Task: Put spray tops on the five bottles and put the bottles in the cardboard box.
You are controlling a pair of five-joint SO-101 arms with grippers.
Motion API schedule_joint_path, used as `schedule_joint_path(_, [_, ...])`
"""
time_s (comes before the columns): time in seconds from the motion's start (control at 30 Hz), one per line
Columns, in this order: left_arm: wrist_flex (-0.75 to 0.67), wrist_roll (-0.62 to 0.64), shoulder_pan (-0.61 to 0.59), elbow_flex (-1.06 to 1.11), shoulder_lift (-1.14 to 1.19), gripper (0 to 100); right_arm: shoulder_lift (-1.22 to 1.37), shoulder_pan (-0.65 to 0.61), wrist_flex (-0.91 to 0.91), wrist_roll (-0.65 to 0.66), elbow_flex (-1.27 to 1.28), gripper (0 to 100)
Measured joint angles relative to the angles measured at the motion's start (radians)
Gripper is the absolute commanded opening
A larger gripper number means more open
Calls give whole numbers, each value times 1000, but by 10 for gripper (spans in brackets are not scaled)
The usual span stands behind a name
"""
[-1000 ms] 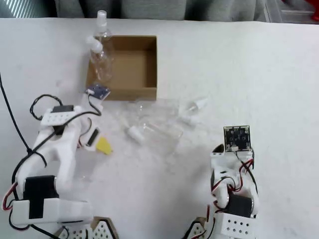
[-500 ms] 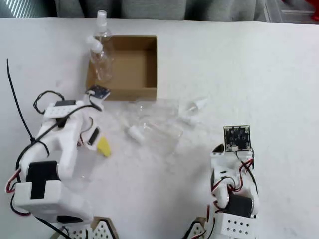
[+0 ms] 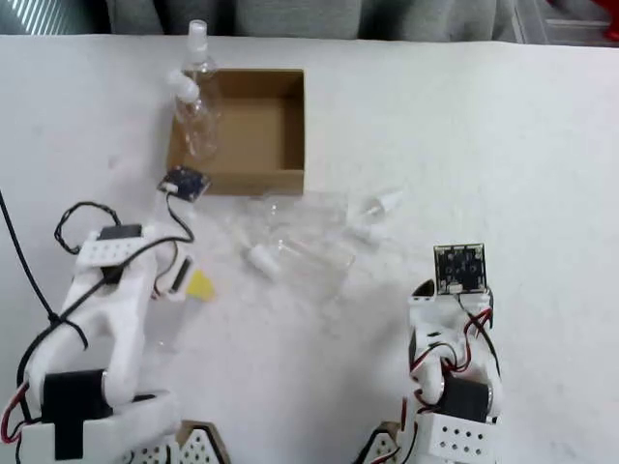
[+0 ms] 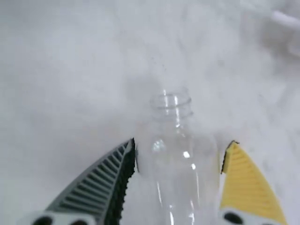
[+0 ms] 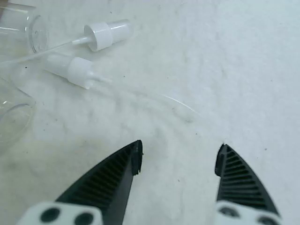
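L gripper (image 4: 178,157): jaws pinching an open-neck bottle (image 4: 176,140) by its body. Grey finger (image 4: 110,180) on one side, yellow finger (image 4: 246,185) on the other, both touching the plastic. No top on it, and the neck points away from my wrist cam. It's clear, so I see the table (image 3: 503,126) thru it.

R gripper (image 5: 178,154): jaws spread wide, nothing btwn them, hanging over bare tabletop. Two spray tops (image 5: 105,33) lie on their sides just ahead of it, near each other but not touching. Bases of two loose bottles (image 5: 21,26) sit beside them.

High view: the cardboard box (image 3: 237,181) is on the far side of the table, open side up. Two capped bottles (image 3: 196,121) are at its left wall; can't tell if both are fully inside. The loose bottles and spray tops lie btwn my arms, on the near side of the box's front wall. My L arm is near the box's near-left corner, not touching it. My R arm is well apart from the box.
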Motion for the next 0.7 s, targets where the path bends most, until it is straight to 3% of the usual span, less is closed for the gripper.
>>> schedule_joint_path(0.57, [77,0,2,-149,183,297,0,-3,14,0,0,234])
schedule_joint_path(0.7, [78,0,2,-149,183,169,0,-3,14,0,0,234])
